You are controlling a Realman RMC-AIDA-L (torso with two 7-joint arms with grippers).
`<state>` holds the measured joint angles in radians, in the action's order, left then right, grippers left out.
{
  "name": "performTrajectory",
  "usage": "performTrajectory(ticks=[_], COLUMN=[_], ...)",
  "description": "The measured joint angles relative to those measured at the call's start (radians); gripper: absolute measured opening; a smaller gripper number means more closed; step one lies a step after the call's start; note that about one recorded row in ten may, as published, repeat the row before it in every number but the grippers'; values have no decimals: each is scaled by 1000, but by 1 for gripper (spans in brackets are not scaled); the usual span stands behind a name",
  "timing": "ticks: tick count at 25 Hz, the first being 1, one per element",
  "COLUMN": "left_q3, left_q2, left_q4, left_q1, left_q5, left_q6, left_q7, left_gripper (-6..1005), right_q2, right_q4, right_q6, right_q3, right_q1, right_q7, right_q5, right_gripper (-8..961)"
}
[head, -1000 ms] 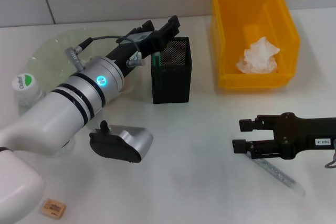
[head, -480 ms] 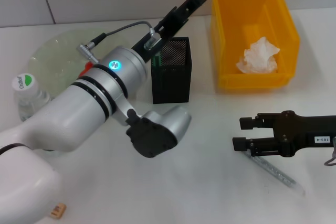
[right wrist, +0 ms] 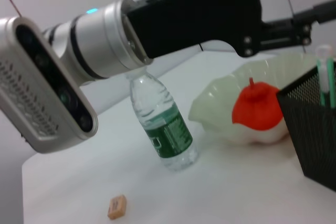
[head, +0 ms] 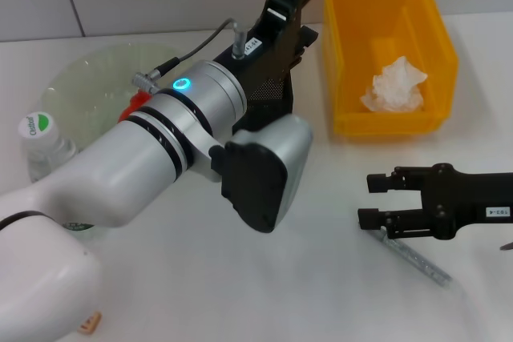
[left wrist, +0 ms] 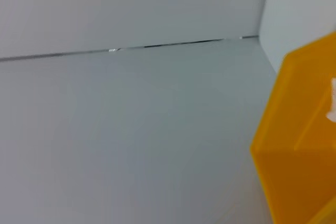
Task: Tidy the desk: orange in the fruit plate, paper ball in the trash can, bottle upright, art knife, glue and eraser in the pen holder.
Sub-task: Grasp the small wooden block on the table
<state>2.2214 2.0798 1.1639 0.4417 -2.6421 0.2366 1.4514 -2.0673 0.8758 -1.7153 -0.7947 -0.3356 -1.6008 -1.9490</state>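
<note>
A: Head view bright, even light from above; shadows soft under the left arm on the white table.

B: Glare?

A: A sheen on the arm's silver casing, little else. The fruit plate looks washed out (translucent against white).

B: Wrist views?

A: Left wrist soft, yellow trash can blurred. Right wrist dimmer, greyish; near camera housing unfocused, bottle fairly crisp.

White-and-silver left arm with black bands, glowing cyan ring, grey cable; matte-black right arm with white label.
</note>
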Motion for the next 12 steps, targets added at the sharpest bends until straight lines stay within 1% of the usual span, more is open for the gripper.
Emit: performTrajectory(ticks=[4, 8, 10, 12], left_q3=[-5, -13, -18, -18], left_q2=[-2, -2, -2, -2], left_q4=[30, 62, 99, 99], left_q1=[-6, -7, -13, -13], left_q5=[97, 211, 295, 295], left_q6=[-11, -21, -35, -35], left_q7=[34, 38, 38, 38], left_gripper=[812, 812, 813, 813], right_q2=[2, 6, 9, 10], right_q4=[0, 1, 0, 0], right_q6=[-38, -57, -64, -70], right_q3=[51, 70, 76, 79], right_q1=[5, 15, 20, 26], right_q7=[32, 49, 58, 66], right_q5=[1, 1, 1, 1], right_gripper=[757, 757, 757, 757])
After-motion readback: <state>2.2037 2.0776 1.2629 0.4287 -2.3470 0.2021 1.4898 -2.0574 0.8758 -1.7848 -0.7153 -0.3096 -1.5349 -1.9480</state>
